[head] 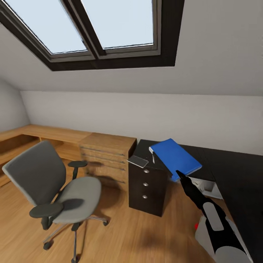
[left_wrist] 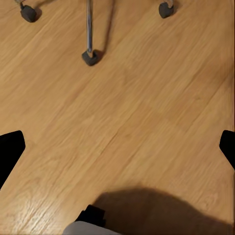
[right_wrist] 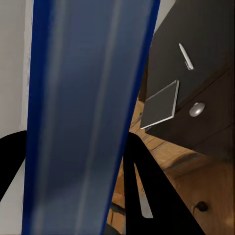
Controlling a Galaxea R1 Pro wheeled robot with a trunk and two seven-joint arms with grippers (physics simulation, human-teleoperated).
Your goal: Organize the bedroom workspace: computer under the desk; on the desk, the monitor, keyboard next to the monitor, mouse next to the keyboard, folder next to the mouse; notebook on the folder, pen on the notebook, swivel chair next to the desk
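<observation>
Here the right end effector (head: 178, 174) pinched the near edge of the blue folder (head: 175, 157) and carried it tilted above the black worktop (head: 233, 171), over the end with the drawer unit (head: 148, 186). In the right wrist view the folder (right_wrist: 83, 117) ran lengthwise between the two dark fingers (right_wrist: 147, 186). The grey notebook (head: 137, 161) lay at the worktop's corner, partly overhanging its edge, and the white pen (head: 153, 157) lay just beside the folder's far end. The swivel chair (head: 54, 190) stood well apart on the wooden floor (head: 120, 233), its seat bare. The left end effector (left_wrist: 117, 147) was spread, hanging over the floor near the chair's casters.

To set the folder down well, it should probably be levelled first, then lowered flat onto bare worktop clear of the pen and notebook, so neither gets pushed off the edge. Monitor, keyboard and mouse were not in sight, so the spot beside the mouse could not be judged.
</observation>
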